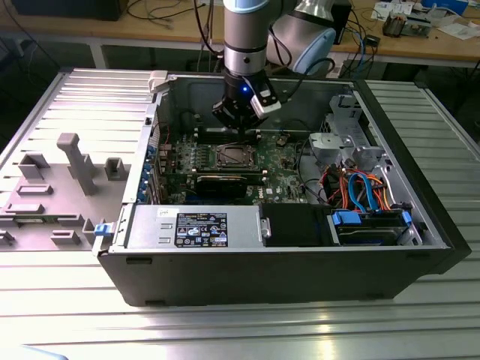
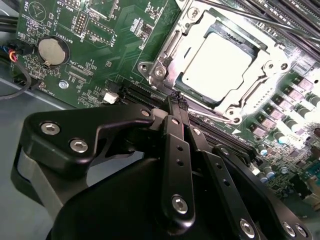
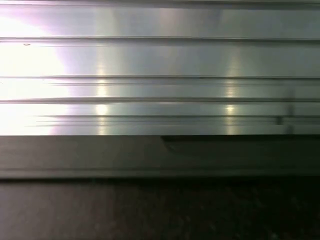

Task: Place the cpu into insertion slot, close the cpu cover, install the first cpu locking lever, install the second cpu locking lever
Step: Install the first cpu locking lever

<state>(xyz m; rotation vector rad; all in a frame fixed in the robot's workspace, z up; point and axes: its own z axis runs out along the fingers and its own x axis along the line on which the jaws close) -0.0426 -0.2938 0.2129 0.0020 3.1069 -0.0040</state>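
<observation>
The cpu (image 2: pixel 216 64), a flat silver-grey square, lies in the insertion slot (image 1: pixel 233 156) on the green board inside the open computer case. The cpu cover (image 2: pixel 167 50), a silvery frame with a cut-out centre, lies flat over the chip's edges. Thin metal rods run along the frame's sides; I cannot tell whether they are latched. My black gripper (image 1: pixel 238 124) hangs just above the board on the far side of the socket. In the second wrist view the gripper (image 2: pixel 177 101) is shut and holds nothing, its tips close to a corner of the cover.
A coin battery (image 2: pixel 52 51) and a long black card slot (image 2: pixel 142 92) lie near the socket. The power supply (image 1: pixel 195 225) and a drive bay with coloured cables (image 1: pixel 364 195) fill the case's near side. Grey fixtures (image 1: pixel 75 161) stand at the exterior view's left on the ribbed metal table (image 3: pixel 160 60).
</observation>
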